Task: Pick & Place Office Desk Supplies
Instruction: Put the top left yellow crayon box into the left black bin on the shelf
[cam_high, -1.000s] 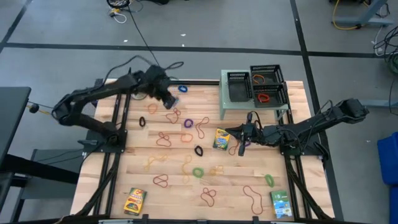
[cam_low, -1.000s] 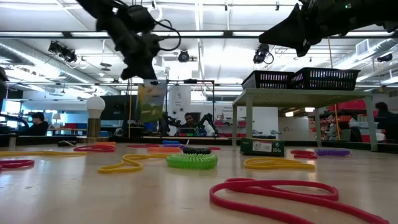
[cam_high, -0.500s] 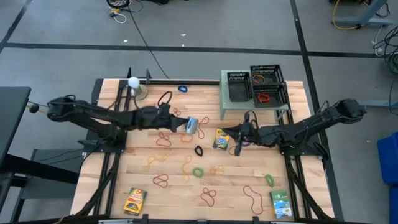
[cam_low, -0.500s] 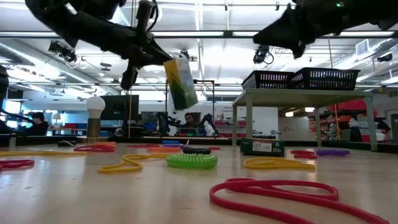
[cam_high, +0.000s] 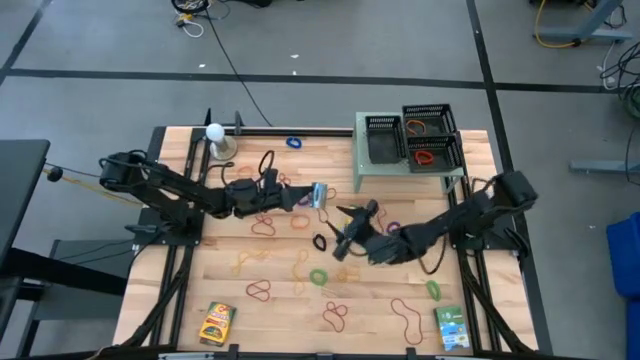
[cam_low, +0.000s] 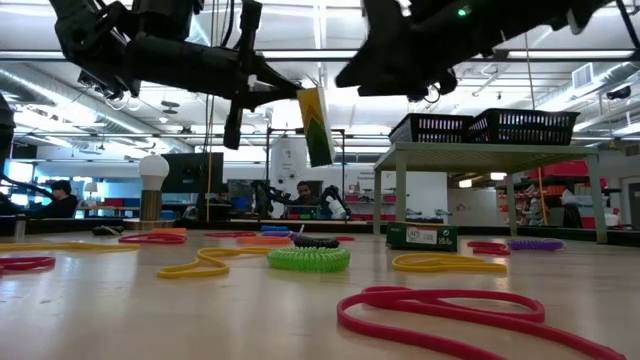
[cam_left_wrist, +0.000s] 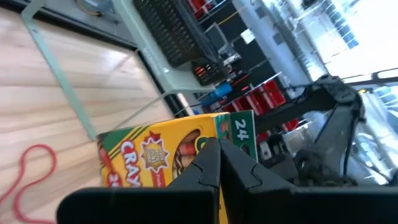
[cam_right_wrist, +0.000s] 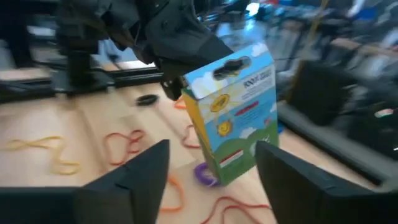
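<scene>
Many rubber bands (cam_high: 263, 224) litter wood table (cam_high: 470, 260).

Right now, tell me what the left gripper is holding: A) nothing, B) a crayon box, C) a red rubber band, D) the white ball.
B: the left gripper is shut on a crayon box, held in the air above the table, facing the open right gripper.

Left arm (cam_high: 170, 190): my dark, near-black jointed links, seen from above, with a black cable running along them.
Right arm (cam_high: 455, 220): my matching dark links, bulkier at the shoulder housing.
Left gripper (cam_left_wrist: 219, 163): two black moulded fingers with stepped inner edges.
Right gripper (cam_right_wrist: 211, 171): two broad, flat, dark grey-black fingers.
</scene>
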